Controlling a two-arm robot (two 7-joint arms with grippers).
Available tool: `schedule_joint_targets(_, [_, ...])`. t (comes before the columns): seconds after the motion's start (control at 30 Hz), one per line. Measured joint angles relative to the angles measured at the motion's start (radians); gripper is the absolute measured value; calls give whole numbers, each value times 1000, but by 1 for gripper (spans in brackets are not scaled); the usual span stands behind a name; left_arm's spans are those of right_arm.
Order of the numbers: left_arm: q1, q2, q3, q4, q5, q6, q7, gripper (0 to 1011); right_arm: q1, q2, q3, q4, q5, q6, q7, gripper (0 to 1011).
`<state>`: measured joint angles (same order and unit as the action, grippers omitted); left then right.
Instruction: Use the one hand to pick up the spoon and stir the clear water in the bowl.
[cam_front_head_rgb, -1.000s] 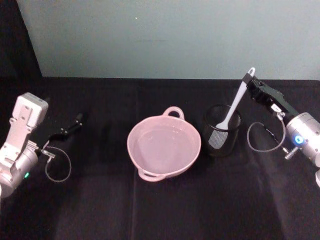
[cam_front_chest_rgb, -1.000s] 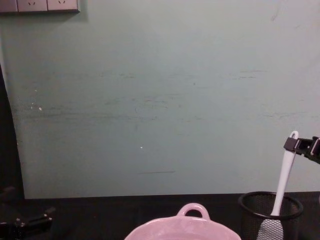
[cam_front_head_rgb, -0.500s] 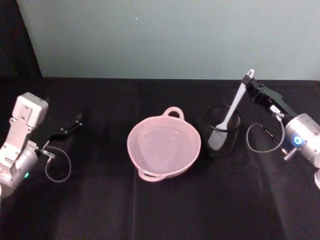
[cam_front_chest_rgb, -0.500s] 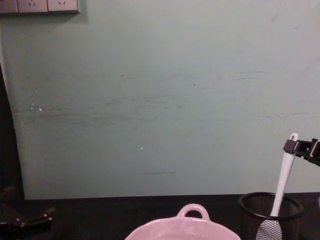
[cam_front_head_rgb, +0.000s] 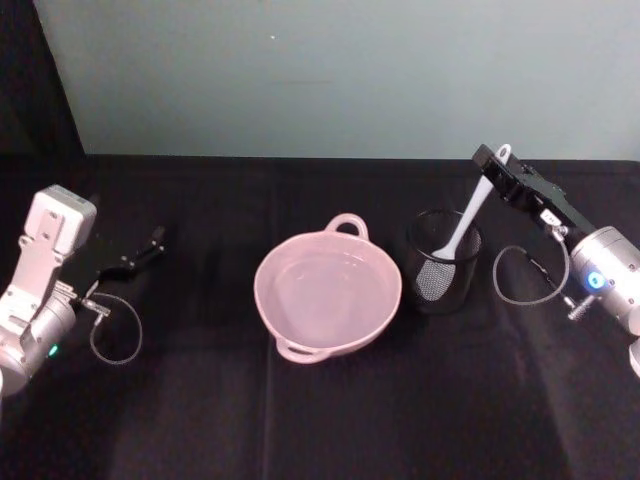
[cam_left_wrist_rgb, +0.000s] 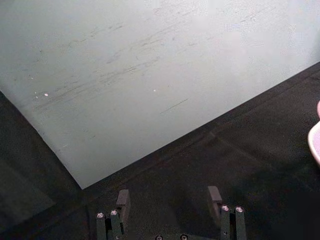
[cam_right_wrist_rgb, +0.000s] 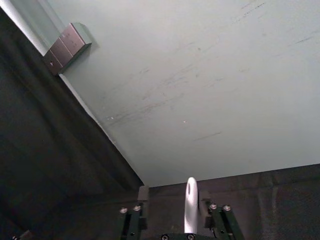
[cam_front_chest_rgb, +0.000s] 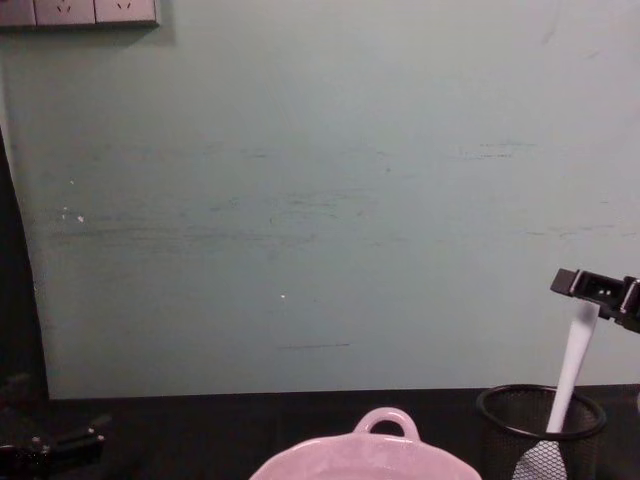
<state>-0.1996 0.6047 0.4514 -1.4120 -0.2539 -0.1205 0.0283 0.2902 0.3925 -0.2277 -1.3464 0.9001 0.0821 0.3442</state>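
Right pincer (cam_front_head_rgb: 493, 163): set around the top of the spoon's handle, fingers either side; opening to let it go.
Spoon (cam_front_head_rgb: 462, 225): white, leaning, scoop down inside the black wire-mesh cup (cam_front_head_rgb: 443, 262), put back after use.
Bowl (cam_front_head_rgb: 328, 290): pale pink, just beside the cup on the black bench (cam_front_head_rgb: 320, 420), holding clear water (cam_front_head_rgb: 325, 288), already stirred.
Left pincer (cam_front_head_rgb: 150, 245): parked at the left, released, fingers apart.
Progress, as judged: release stage; letting go and backing away remain.

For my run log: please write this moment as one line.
right pincer: around spoon handle | spoon: in mesh cup | bowl: stirred | left pincer: parked
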Motion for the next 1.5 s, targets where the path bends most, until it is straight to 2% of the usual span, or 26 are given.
schedule_joint_targets(0.03, [0,0,0,0,0,0,0,1011,0,0,0,0,0,0,0,596])
schedule_joint_targets(0.1, [0,0,0,0,0,0,0,1011,0,0,0,0,0,0,0,684])
schedule_joint_targets(0.13, [0,0,0,0,0,0,0,1011,0,0,0,-1,0,0,0,684])
schedule_joint_targets(0.17, [0,0,0,0,0,0,0,1011,0,0,1,-1,0,0,0,738])
schedule_joint_targets(0.37, [0,0,0,0,0,0,0,1011,0,0,1,-1,-1,0,0,918])
schedule_joint_targets(0.4, [0,0,0,0,0,0,0,1011,0,0,0,-1,-1,0,0,918])
schedule_joint_targets(0.5, [0,0,0,0,0,0,0,1011,4,10,-10,0,-10,-6,8,1000])
schedule_joint_targets(0.67, [0,0,0,0,0,0,0,1011,4,27,-23,-6,-46,-28,7,1002])
schedule_joint_targets(0.8, [0,0,0,0,0,0,0,1011,1,44,-37,-11,-105,-59,-1,1003])
schedule_joint_targets(0.83, [0,0,0,0,0,0,0,1011,0,51,-42,-14,-138,-76,-7,1002])
schedule_joint_targets(0.9, [0,0,0,0,0,0,0,1011,-2,57,-47,-17,-166,-91,-13,1003])
schedule_joint_targets(0.93, [0,0,0,0,0,0,0,1011,-5,65,-52,-19,-197,-106,-18,1003])
schedule_joint_targets(1.17, [0,0,0,0,0,0,0,1011,-35,95,-62,-47,-298,-158,-30,1003])
schedule_joint_targets(1.33, [0,0,0,0,0,0,0,1011,-85,122,-53,-85,-369,-207,-53,1002])
schedule_joint_targets(1.5, [0,0,0,0,0,0,0,1011,-140,137,-25,-120,-403,-239,-85,1003])
